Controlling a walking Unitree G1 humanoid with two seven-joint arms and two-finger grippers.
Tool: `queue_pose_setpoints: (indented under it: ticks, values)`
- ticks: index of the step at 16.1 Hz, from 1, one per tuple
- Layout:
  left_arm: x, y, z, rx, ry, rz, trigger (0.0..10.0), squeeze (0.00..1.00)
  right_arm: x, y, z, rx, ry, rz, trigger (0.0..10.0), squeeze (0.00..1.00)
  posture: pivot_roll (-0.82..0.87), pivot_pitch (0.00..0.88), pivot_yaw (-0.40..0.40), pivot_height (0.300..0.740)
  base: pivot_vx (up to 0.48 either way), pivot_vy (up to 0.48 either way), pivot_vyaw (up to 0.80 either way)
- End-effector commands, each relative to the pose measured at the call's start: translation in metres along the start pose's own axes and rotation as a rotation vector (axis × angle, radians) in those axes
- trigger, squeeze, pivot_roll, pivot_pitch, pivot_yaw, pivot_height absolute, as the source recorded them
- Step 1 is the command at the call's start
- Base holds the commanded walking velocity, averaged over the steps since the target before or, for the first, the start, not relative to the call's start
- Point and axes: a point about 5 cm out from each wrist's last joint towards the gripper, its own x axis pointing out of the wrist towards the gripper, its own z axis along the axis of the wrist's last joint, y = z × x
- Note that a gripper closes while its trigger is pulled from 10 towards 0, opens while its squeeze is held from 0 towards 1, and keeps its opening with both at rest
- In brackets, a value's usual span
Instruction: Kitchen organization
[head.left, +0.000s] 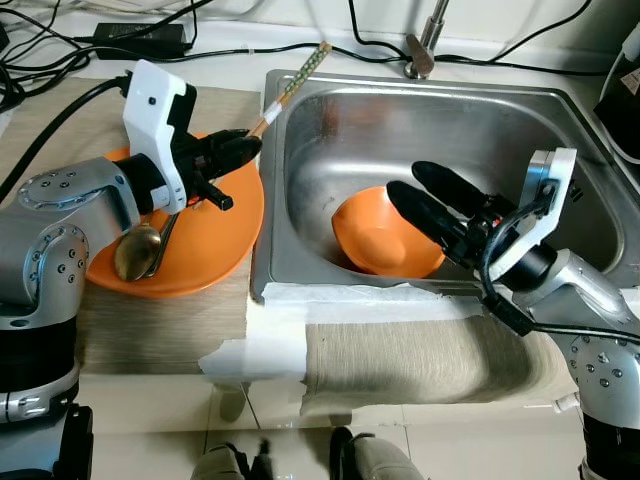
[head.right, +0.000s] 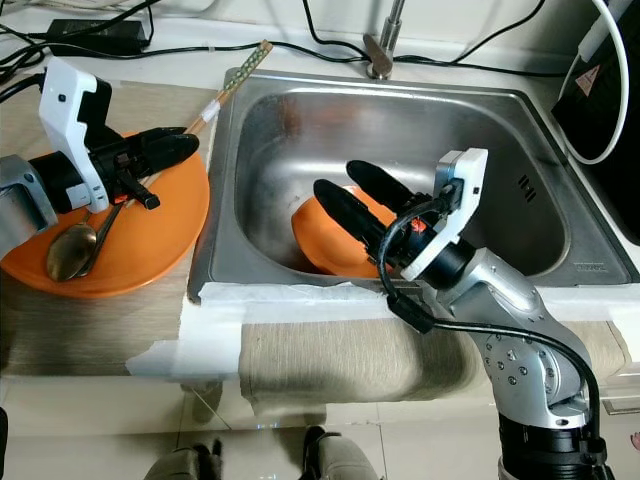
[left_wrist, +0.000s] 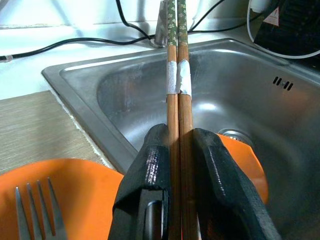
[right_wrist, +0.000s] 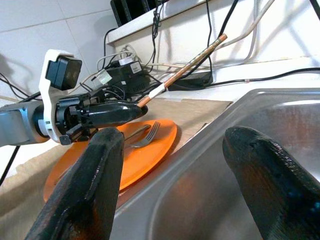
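My left gripper (head.left: 240, 150) is shut on a pair of wooden chopsticks (head.left: 292, 85) with white tape and green patterned ends. It holds them over the far edge of the orange plate (head.left: 215, 240), and they slant toward the sink's back left corner. In the left wrist view the chopsticks (left_wrist: 178, 75) run straight out between the black fingers (left_wrist: 152, 165). A spoon (head.left: 138, 250) and a fork (left_wrist: 37, 210) lie on the plate. An orange bowl (head.left: 375, 240) rests in the steel sink (head.left: 330, 120). My right gripper (head.left: 415, 190) hangs open high above the bowl.
A tap (head.left: 425, 45) stands behind the sink. Black cables (head.left: 60, 45) and a power adapter (head.left: 140, 38) lie along the back of the counter. A cloth (head.left: 400, 355) and white paper (head.left: 270, 350) drape over the counter's front edge. A dark appliance (head.left: 620, 100) sits at the far right.
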Motion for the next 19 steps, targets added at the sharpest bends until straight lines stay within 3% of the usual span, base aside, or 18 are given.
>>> queue_pose_setpoints:
  ticks: [1, 3, 5, 10, 16, 19]
  values:
    - [0.000, -0.005, 0.006, 0.022, -0.014, -0.023, 0.0, 0.00, -0.003, -0.002, 0.003, 0.003, -0.004, -0.014, 10.0, 1.00, -0.16, 0.184, -0.088, 0.740, 0.000, 0.000, 0.00]
    - [0.000, -0.006, 0.006, 0.020, -0.010, -0.027, 0.0, 0.00, -0.002, -0.002, 0.003, 0.016, -0.014, -0.006, 10.0, 1.00, -0.16, 0.184, -0.088, 0.740, 0.000, 0.000, 0.00]
    - [0.005, -0.014, 0.004, 0.031, -0.014, -0.048, 0.0, 0.00, 0.011, 0.008, 0.013, 0.143, -0.128, 0.086, 10.0, 1.00, -0.16, 0.172, -0.088, 0.740, 0.000, 0.000, 0.00]
    - [0.006, -0.013, 0.001, 0.048, 0.010, -0.026, 0.0, 0.00, 0.011, 0.008, 0.010, 0.122, -0.105, 0.045, 10.0, 1.00, -0.17, 0.168, -0.073, 0.740, 0.000, 0.000, 0.00]
    - [0.008, -0.018, 0.001, 0.066, 0.020, -0.043, 0.0, 0.00, 0.019, 0.017, 0.012, 0.243, -0.149, 0.115, 10.0, 1.00, -0.15, 0.182, -0.071, 0.740, 0.000, 0.000, 0.00]
    - [0.010, -0.028, 0.005, 0.079, -0.032, -0.115, 0.0, 0.00, 0.023, 0.016, 0.013, 0.258, -0.149, 0.109, 10.0, 1.00, -0.17, 0.169, -0.067, 0.740, 0.000, 0.000, 0.00]
